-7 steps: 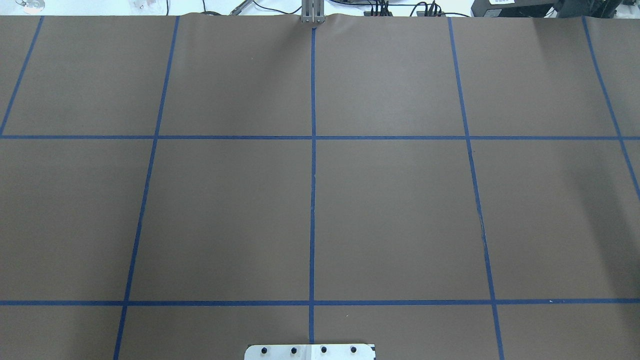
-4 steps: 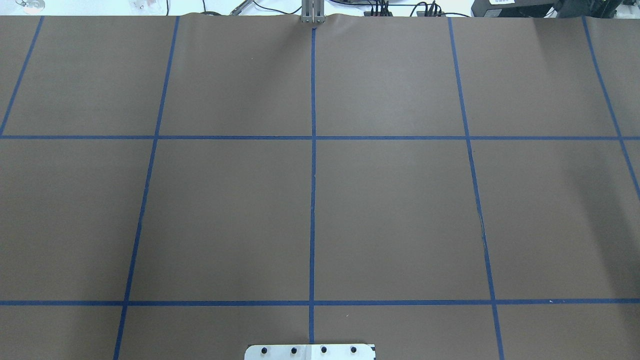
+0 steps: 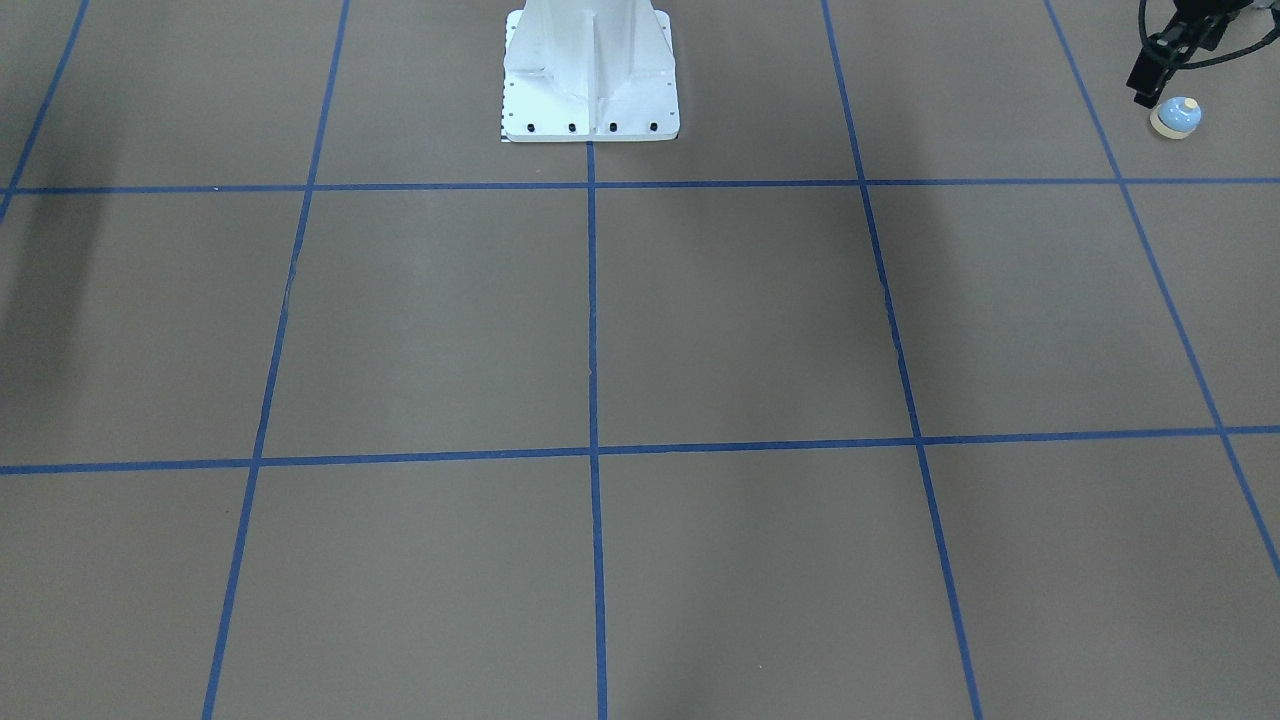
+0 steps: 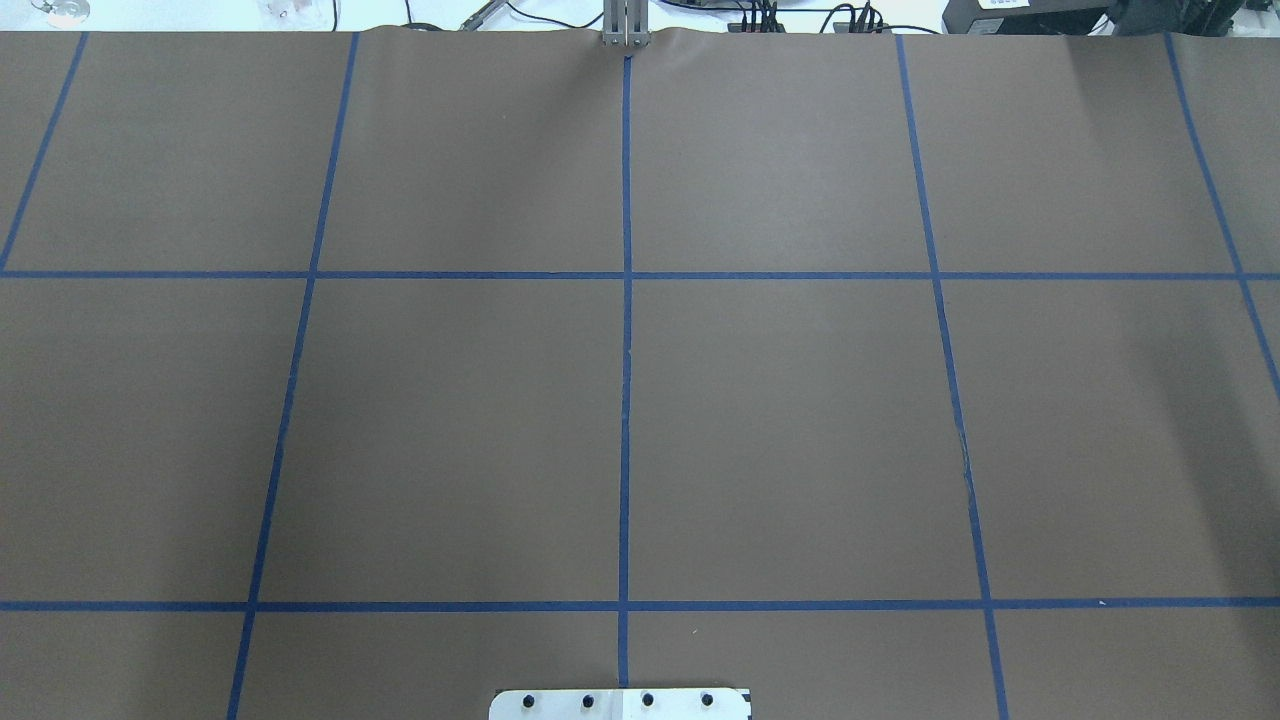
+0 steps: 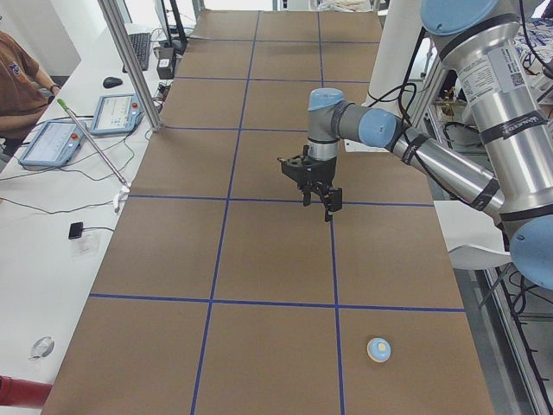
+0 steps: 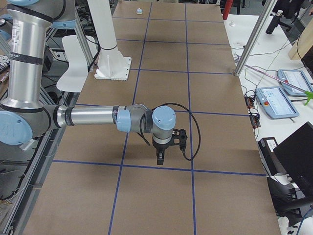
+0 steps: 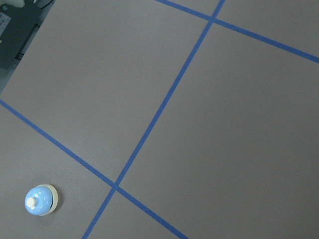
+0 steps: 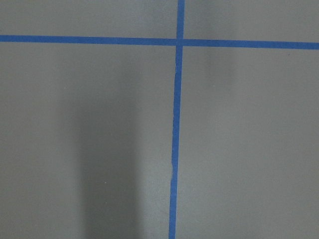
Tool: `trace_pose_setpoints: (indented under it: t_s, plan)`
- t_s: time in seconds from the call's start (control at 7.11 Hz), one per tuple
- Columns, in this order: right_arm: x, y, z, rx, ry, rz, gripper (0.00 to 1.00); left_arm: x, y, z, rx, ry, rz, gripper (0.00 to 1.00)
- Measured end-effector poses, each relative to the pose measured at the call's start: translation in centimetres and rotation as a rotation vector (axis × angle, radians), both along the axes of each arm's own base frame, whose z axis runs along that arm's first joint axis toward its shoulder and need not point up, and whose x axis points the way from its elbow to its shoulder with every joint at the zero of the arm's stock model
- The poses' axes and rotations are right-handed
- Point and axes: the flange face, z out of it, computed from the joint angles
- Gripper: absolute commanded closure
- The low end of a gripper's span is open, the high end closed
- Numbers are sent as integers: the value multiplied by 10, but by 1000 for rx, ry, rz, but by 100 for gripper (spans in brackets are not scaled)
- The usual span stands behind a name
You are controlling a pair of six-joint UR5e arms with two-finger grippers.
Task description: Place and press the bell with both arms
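Observation:
The light-blue bell (image 3: 1176,117) with its cream button stands upright on the brown table near the robot's left end; it also shows in the exterior left view (image 5: 378,349), the left wrist view (image 7: 41,199) and far off in the exterior right view (image 6: 139,11). My left gripper (image 5: 318,201) hangs above the table, well apart from the bell, its fingers spread and empty; its black edge shows in the front-facing view (image 3: 1148,85). My right gripper (image 6: 160,159) hangs over a blue tape line at the table's other end; it is open.
Blue tape lines (image 4: 626,330) divide the brown table cover into squares. The white pedestal base (image 3: 590,70) stands at the robot's edge. Tablets and cables (image 5: 52,138) lie on the side benches, where an operator (image 5: 22,78) sits.

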Motion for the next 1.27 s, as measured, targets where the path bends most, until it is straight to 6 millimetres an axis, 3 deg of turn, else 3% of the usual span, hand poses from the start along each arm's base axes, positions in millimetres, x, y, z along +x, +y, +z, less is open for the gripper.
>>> trace_pose_setpoints:
  t_s: [0.28, 0.42, 0.84, 1.27]
  plan:
    - [0, 1, 1, -3, 0, 0, 0, 40, 19, 16, -112, -125, -166, 0]
    - [0, 1, 1, -3, 0, 0, 0, 48, 28, 31, -159, -219, -255, 0]
    - [0, 2, 2, -4, 0, 0, 0, 41, 43, 105, -232, -481, -485, 0]
    - [0, 2, 3, -7, 0, 0, 0, 60, 59, 173, -230, -647, -644, 0]
